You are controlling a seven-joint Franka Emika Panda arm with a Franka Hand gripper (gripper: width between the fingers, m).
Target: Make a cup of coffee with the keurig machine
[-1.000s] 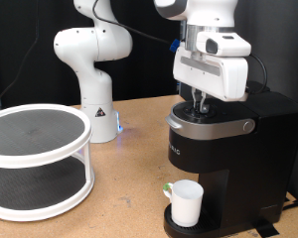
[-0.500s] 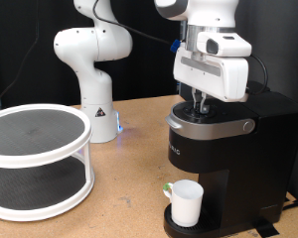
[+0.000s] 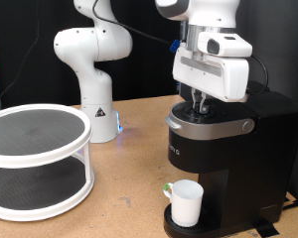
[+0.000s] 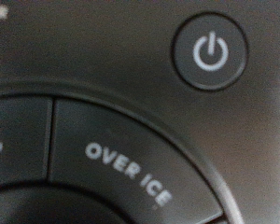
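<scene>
The claw (image 3: 198,106) is hovering right on top of the keurig machine (image 3: 228,159), it's clenched, and with the cup (image 3: 186,202) waiting far below it, it's risking hitting "OVER ICE" (image 4: 129,171) instead of the power button (image 4: 208,52).

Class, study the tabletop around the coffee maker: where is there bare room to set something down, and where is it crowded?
Bare wood lies between the white two-tier stand and the keurig machine. The drip base is taken by the cup; the gripper crowds the machine's top.
</scene>
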